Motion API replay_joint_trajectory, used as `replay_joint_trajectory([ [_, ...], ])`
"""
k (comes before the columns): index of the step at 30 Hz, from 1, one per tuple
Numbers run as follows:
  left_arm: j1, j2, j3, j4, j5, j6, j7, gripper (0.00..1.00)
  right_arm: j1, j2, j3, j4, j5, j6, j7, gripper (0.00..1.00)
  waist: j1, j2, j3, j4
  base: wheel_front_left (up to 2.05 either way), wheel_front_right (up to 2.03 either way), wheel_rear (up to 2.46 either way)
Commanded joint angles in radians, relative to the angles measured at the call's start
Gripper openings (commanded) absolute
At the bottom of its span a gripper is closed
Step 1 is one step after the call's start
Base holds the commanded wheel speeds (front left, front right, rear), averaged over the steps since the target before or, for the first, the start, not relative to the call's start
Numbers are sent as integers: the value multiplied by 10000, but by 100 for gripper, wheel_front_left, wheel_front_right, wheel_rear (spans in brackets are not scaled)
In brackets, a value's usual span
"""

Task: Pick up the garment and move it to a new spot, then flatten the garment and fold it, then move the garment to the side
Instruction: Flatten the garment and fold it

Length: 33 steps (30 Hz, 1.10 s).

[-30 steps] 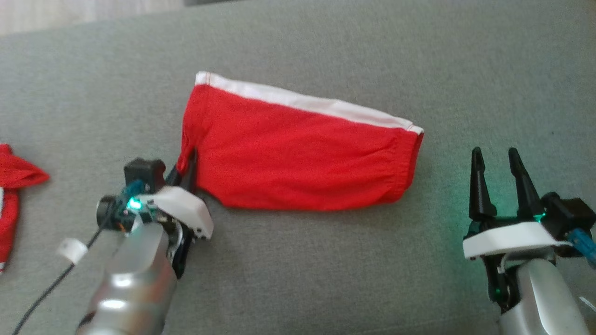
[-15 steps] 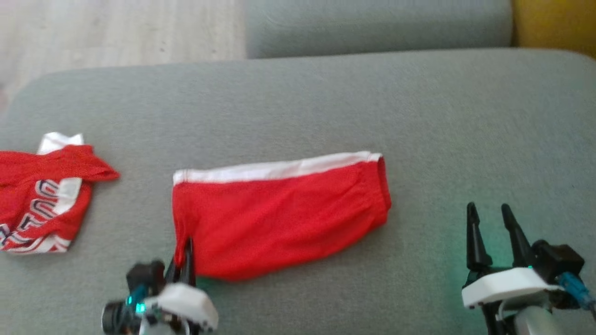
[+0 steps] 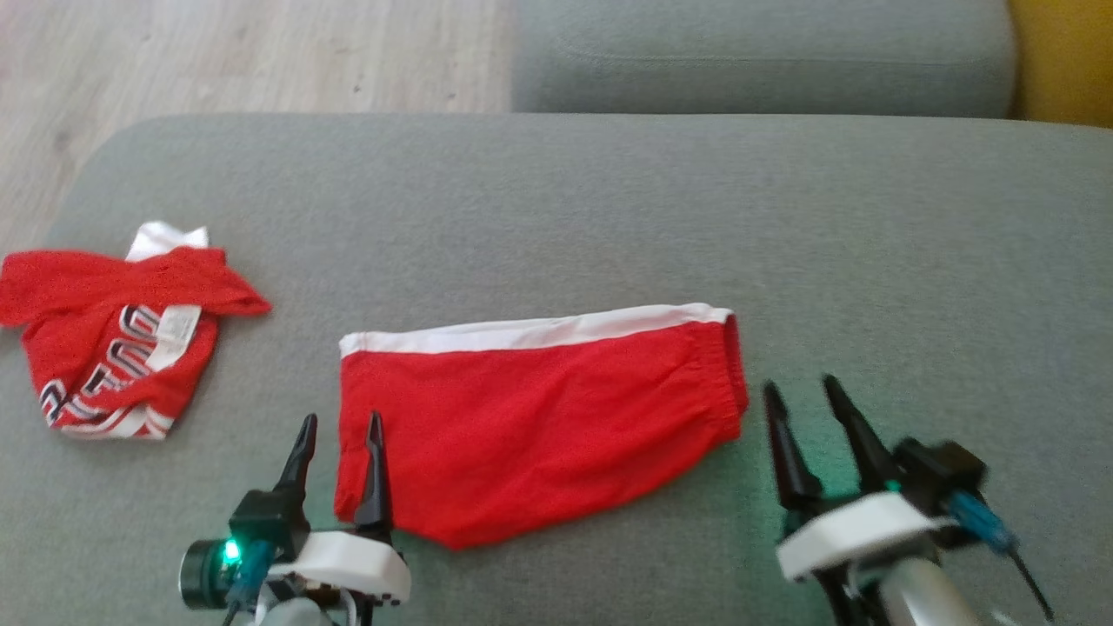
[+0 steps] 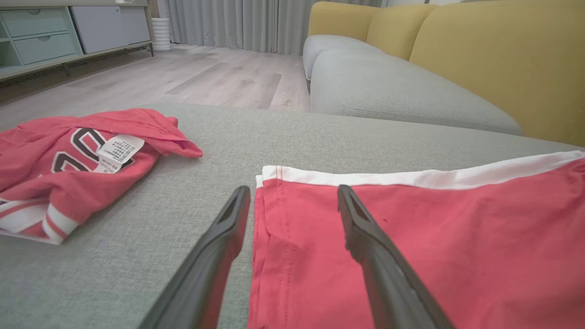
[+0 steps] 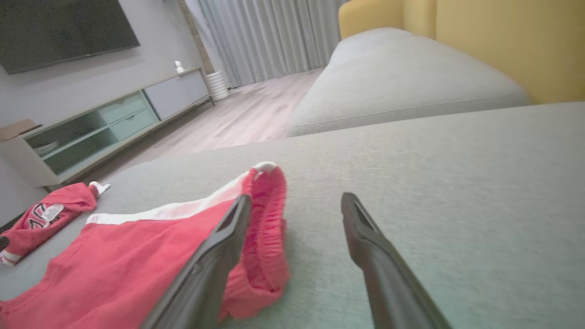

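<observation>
The garment is a pair of red shorts with a white stripe along its far edge, lying folded flat on the grey sofa cushion. My left gripper is open, and its two fingers straddle the garment's left edge: one finger is over the cloth, the other over bare cushion. The left wrist view shows that gripper holding nothing. My right gripper is open just right of the garment's elastic end, which bunches up beside the left finger of that gripper in the right wrist view, next to the red cloth.
A second red garment with lettering and a white label lies crumpled at the cushion's left end. Behind are another grey cushion, a yellow backrest and wood floor. Bare cushion stretches beyond and right of the shorts.
My left gripper has opened and let go of the garment's left edge. The right gripper now stands closer to the garment's right end. The head camera has tilted up.
</observation>
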Motion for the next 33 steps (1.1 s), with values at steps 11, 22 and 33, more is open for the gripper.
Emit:
replay_joint_trajectory([
  [11, -209, -12, -306, -467, 12, -92, -125, 100, -2005, -30, 636, 2533, -205, -7, -2, 100, 0, 0, 754, 1105, 0, 0, 0],
  [22, -227, -13, -528, -533, -6, -31, -126, 100, -2100, -30, 1816, 3930, 1240, -7, 14, 46, 0, 0, 1001, 1095, 0, 0, 0],
  [33, -250, -14, -531, -509, 111, -25, -126, 100, -2440, -140, 1246, 4661, 2423, -7, -47, 0, 0, 0, 913, 701, 0, 0, 0],
])
